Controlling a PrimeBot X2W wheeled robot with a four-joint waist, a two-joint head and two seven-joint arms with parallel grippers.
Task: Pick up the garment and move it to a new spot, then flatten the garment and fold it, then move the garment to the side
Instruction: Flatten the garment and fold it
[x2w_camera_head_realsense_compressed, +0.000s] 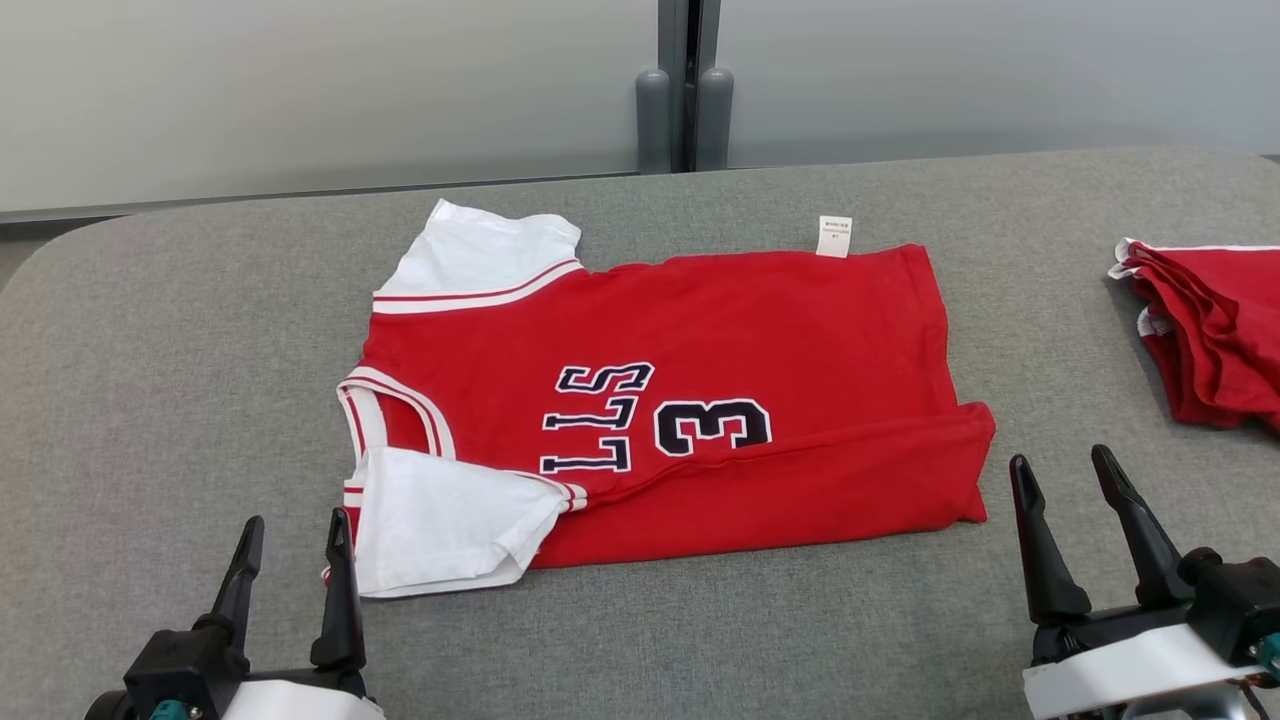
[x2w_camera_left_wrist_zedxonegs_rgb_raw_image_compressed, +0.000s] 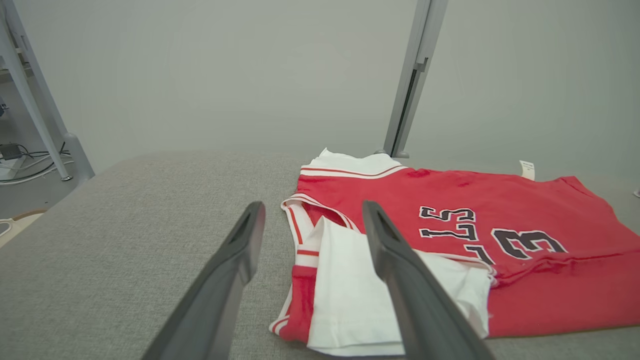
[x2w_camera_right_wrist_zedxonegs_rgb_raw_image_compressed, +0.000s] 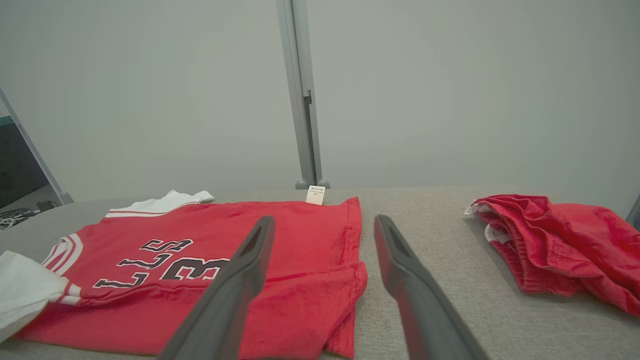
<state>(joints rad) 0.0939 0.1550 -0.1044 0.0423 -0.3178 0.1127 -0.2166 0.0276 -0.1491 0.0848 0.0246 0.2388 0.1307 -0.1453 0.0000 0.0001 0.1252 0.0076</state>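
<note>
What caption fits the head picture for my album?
Red jersey, near edge folded over, lies on the gray table; left hand and right hand open.

The garment lies in the middle of the counter, neck end left, hem right. A bundled cloth sits well apart at the right edge. A post stands behind the counter. The left gripper and the right gripper flank the garment's near corners.

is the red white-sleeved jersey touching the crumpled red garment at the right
Apart. The head view shows bare grey padded surface between the red white-sleeved jersey and the crumpled red garment; the right wrist view shows the same gap.
</note>
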